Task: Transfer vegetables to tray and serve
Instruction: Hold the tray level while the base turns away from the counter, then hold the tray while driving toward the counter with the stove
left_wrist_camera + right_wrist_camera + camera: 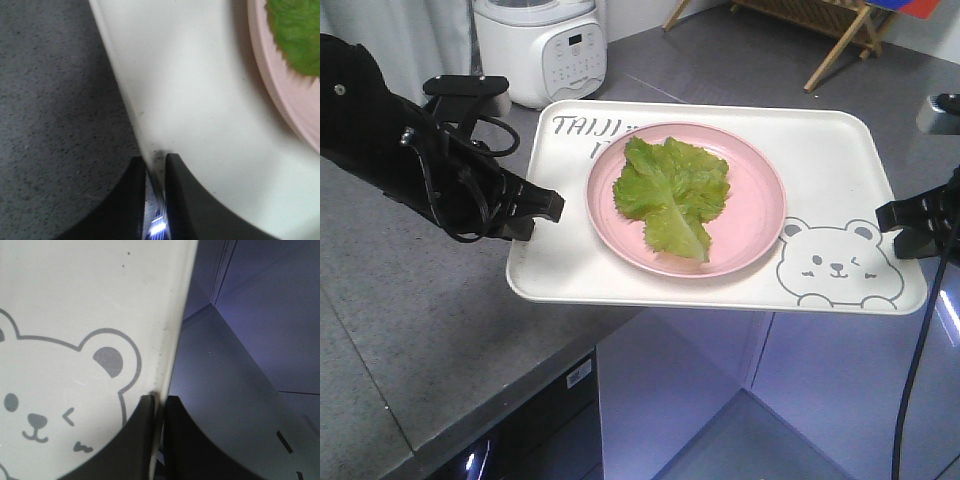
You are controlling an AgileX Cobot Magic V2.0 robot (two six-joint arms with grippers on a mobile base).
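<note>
A green lettuce leaf (672, 194) lies on a round pink plate (760, 215), which sits on the cream tray (560, 250) with the bear drawing. The tray is held in the air, partly past the counter's edge. My left gripper (548, 208) is shut on the tray's left rim (125, 100). My right gripper (892, 218) is shut on the tray's right rim (175, 340). In the left wrist view the plate (280, 95) and leaf (295, 35) show at the upper right. The bear face (45, 405) shows in the right wrist view.
A grey speckled counter (400, 300) lies under the left arm, its front edge running diagonally below the tray. A white rice cooker (542, 45) stands at the back. A wooden frame (840, 30) stands far right. Floor and cabinet fronts (720, 400) lie below.
</note>
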